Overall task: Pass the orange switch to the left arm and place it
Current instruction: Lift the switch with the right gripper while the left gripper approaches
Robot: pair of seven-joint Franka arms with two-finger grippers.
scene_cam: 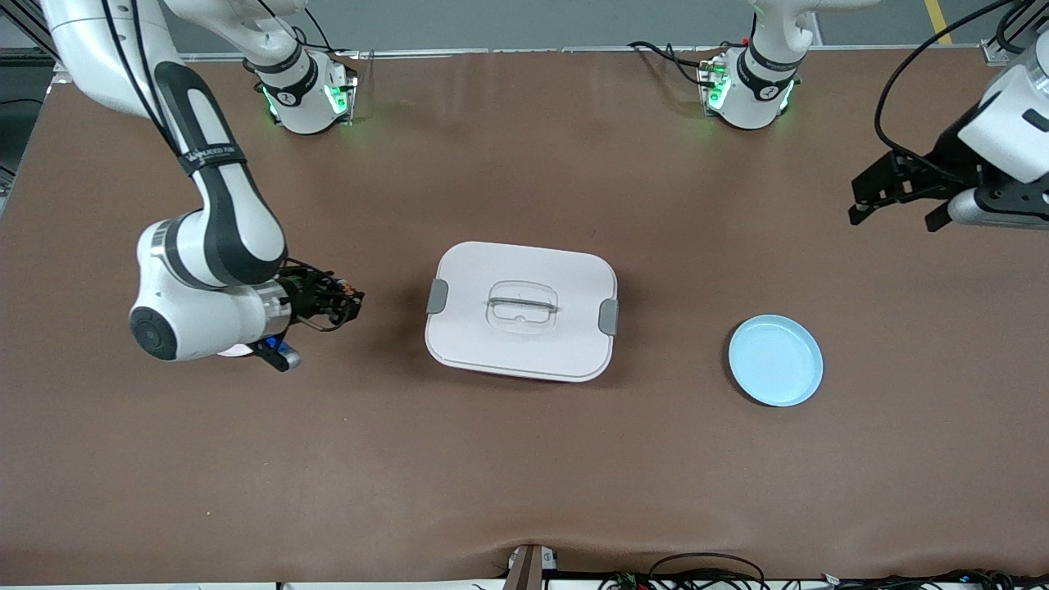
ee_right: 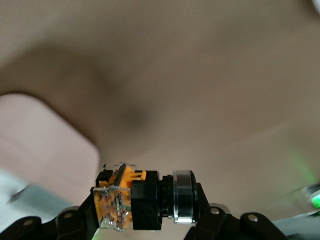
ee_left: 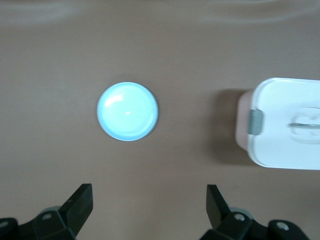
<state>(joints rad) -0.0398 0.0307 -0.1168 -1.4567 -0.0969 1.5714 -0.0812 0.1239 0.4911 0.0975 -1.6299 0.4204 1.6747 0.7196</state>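
Observation:
The orange switch [ee_right: 131, 199], a stubby part with an orange body, a black middle and a silver ring, sits crosswise between the jaws of my right gripper [ee_right: 145, 212], which is shut on it. In the front view that gripper [scene_cam: 348, 301] hovers low over the table beside the box [scene_cam: 522, 311], toward the right arm's end. The box is white with grey side latches and a recessed lid handle. My left gripper [scene_cam: 895, 218] hangs open and holds nothing, high over the left arm's end of the table. Its wrist view shows both fingers [ee_left: 80, 205] spread wide.
A light blue round plate [scene_cam: 775, 360] lies between the box and the left arm's end, nearer to the front camera; the left wrist view shows the plate [ee_left: 127, 111] and the box [ee_left: 285, 122]. A pale plate edge [scene_cam: 236, 351] peeks out under the right arm.

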